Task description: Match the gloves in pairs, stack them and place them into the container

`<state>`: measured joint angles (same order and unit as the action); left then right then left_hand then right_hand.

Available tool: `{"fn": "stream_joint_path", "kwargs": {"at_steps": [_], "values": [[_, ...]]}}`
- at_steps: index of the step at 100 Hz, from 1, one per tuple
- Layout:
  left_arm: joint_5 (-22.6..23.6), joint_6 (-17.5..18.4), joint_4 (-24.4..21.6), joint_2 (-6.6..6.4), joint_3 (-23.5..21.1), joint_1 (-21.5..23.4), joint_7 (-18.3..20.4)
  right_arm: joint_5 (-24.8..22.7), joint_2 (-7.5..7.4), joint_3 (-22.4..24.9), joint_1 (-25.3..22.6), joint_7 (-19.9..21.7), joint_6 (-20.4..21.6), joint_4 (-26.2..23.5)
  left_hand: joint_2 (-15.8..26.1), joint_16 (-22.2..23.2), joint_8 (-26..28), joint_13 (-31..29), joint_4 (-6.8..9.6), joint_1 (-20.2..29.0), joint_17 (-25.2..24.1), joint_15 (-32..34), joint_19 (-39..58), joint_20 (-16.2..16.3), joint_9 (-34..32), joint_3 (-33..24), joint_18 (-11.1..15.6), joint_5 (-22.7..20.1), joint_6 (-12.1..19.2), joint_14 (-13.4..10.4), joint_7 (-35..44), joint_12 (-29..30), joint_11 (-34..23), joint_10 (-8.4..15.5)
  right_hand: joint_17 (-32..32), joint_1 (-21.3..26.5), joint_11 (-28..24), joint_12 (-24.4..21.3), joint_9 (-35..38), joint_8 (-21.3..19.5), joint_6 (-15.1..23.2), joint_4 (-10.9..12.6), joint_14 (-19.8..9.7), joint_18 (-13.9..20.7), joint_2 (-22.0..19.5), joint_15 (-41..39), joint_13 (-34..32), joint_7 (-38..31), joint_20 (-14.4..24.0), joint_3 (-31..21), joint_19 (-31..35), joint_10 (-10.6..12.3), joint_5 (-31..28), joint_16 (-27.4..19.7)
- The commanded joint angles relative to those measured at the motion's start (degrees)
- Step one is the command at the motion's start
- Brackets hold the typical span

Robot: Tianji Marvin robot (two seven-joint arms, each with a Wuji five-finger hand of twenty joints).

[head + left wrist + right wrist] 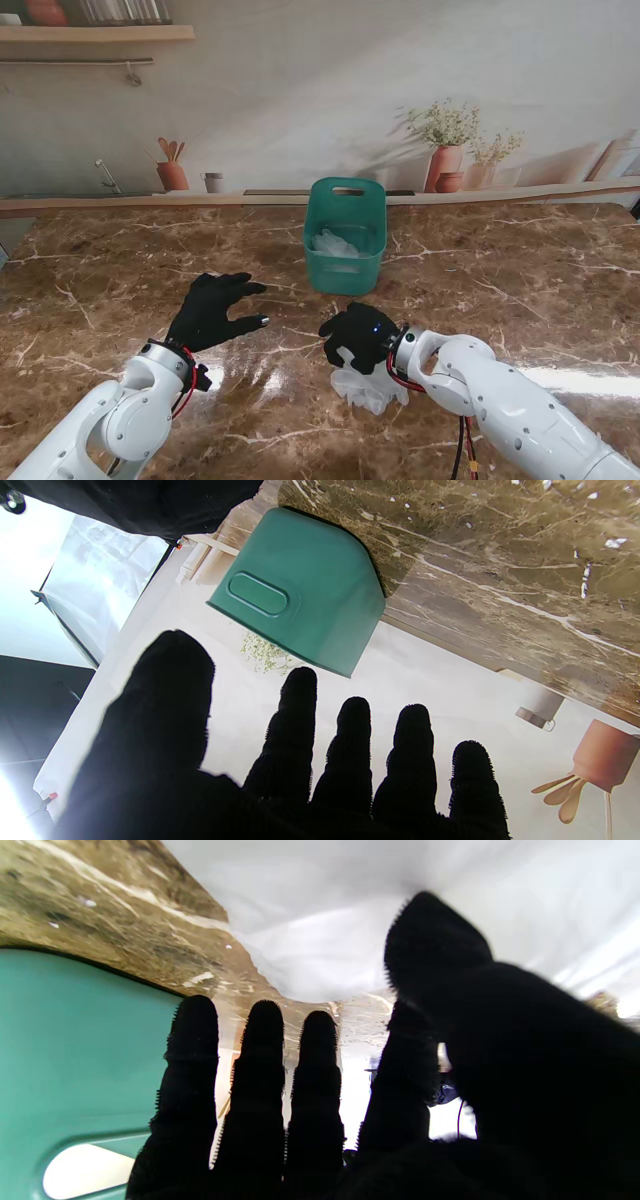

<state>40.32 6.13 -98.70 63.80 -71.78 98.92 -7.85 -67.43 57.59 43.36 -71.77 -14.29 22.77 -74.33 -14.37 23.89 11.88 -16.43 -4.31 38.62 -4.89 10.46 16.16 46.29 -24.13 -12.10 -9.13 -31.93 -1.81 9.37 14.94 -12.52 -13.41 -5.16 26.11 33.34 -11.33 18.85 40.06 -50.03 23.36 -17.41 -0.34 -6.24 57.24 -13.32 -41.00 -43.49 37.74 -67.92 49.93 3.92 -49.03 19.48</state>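
The brown marbled desk (520,290) carries a green container (345,236) at its middle, with thin clear gloves (338,243) already lying inside. Nearer to me, the right hand (360,337) hovers over another clear glove (371,388) crumpled on the desk; whether it grips the film I cannot tell. The left hand (212,311) is spread wide, holding nothing. This glove looks feather-light, limp and slippery, likely to cling and bunch, so pinching a gathered fold near the cuff seems the safest hold.
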Motion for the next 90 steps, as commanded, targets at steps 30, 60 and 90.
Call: {"fn": "stream_joint_path", "kwargs": {"at_steps": [30,60,90], "values": [[-0.23,-0.27,-0.36,-0.18,0.17,0.23,0.99,-1.20,-0.30,-1.82,-0.27,1.38,-6.18,1.54,2.49,-0.49,1.33,0.46,1.43,1.89,-1.43,-2.48,-3.18,1.04,-0.91,2.75,0.03,-3.09,2.67,-2.94,0.40,1.10,1.86,2.26,8.57,-5.13,-11.92,6.71,8.28,22.02,-21.22,6.99,-2.79,1.17,-0.01,-12.34,-15.34,35.04,3.78,-0.88,13.92,3.35,21.26,12.99],[-0.24,-0.04,-0.21,-0.15,0.23,0.11,0.80,-1.34,-0.16,-2.24,-0.04,-1.41,-6.23,2.58,2.45,-0.50,1.94,0.19,1.46,2.45,-1.26,-2.42,-3.93,0.72,-1.36,3.16,-0.07,-4.61,3.09,-3.12,1.37,1.07,1.75,3.03,7.81,0.84,-36.14,47.34,28.25,23.56,0.31,-3.37,-7.47,-0.25,3.66,-36.80,-15.17,-8.57,2.25,2.15,14.38,11.41,-5.75,31.08],[-0.44,0.19,-0.10,-0.13,0.24,0.03,0.76,0.48,0.25,1.28,-2.31,-0.64,-3.33,1.66,3.08,-0.48,2.48,0.08,1.47,2.78,-1.11,-2.35,-4.29,0.45,-1.52,3.36,0.01,-5.49,3.22,-3.15,2.12,0.99,1.64,3.28,9.88,0.18,-8.62,13.68,7.12,4.02,2.07,-0.08,-2.52,0.25,1.59,-9.41,-6.93,-6.68,1.16,-2.00,11.78,2.79,-7.23,8.25]]}}
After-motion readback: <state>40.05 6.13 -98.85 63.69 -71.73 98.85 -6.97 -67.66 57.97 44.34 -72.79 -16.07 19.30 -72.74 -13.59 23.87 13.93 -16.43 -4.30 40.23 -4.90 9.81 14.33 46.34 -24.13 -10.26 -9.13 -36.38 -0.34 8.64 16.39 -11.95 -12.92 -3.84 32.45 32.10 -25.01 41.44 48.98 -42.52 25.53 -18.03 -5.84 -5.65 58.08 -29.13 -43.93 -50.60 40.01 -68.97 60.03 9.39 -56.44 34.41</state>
